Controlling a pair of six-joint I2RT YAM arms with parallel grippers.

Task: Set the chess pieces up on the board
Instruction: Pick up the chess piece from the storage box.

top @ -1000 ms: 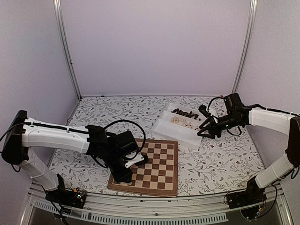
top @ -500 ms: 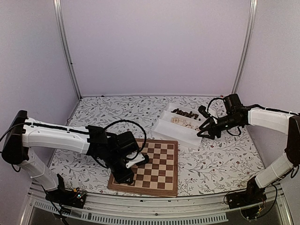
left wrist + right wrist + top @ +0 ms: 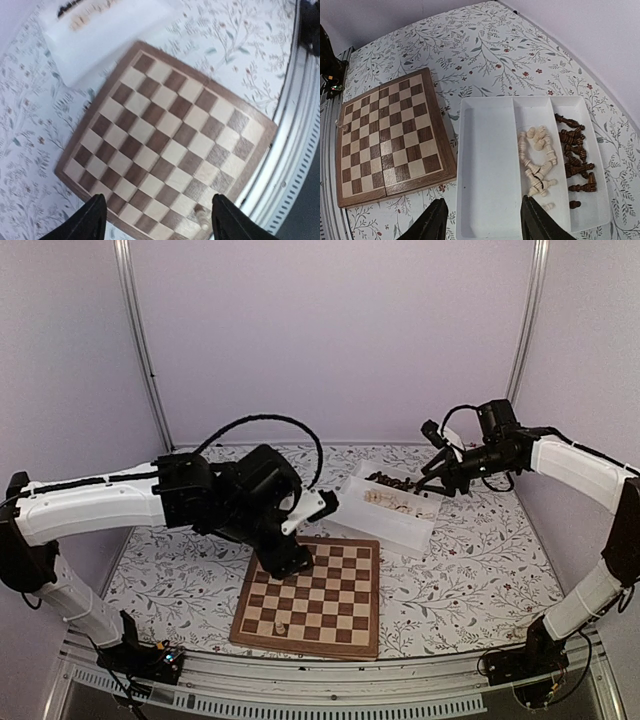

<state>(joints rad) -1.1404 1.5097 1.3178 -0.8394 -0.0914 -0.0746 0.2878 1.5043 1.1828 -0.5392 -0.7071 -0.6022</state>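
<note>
set-up at an early stage: 1 pale piece (image 3: 281,626) stands upright, long axis vertical, on the board (image 3: 330,580). it is in the row at the board's lower edge, toward the lower left corner in the top view, and the other squares show bare. the remaining chess pieces lie in the white tray (image 3: 485,175), to the right of the board in the right wrist view. pale pieces (image 3: 537,160) are heaped in the middle compartment and dark pieces (image 3: 577,155) in the right compartment. the right gripper (image 3: 484,212) hovers over the tray, its 2 fingers spread wide with nothing between them. both heaps lie up and to the right of its midpoint, so the right arm is plainly the nearer. the left gripper (image 3: 159,210), likewise spread and unloaded, hangs above the board, well apart from the tray. the tray pieces lie on their sides, long axes flat. the dark ones run mostly left-right across the frame, the pale ones at mixed diagonals, heads pointing no common way. the next grasp likely calls for jaws set across 1 piece's long axis.
</note>
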